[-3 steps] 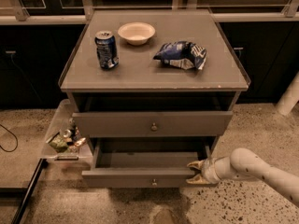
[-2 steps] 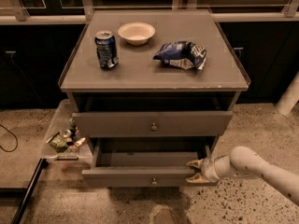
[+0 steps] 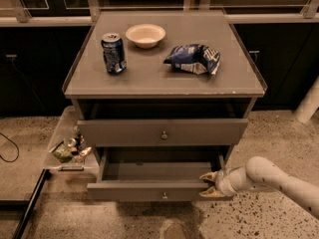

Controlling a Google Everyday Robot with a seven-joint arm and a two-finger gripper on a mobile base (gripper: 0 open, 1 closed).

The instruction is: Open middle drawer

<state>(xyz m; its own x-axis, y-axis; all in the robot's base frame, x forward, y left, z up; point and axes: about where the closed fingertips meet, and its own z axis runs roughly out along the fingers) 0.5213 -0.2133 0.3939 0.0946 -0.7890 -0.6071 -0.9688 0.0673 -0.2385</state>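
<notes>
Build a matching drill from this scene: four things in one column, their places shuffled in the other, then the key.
1. soda can
2. bowl
3. chip bag
4. gripper

A. right end of the pulled-out middle drawer
B. cabinet top, back centre
C. cabinet top, left
D. cabinet top, right

Pairs: 1-C, 2-B, 3-D, 4-A.
</notes>
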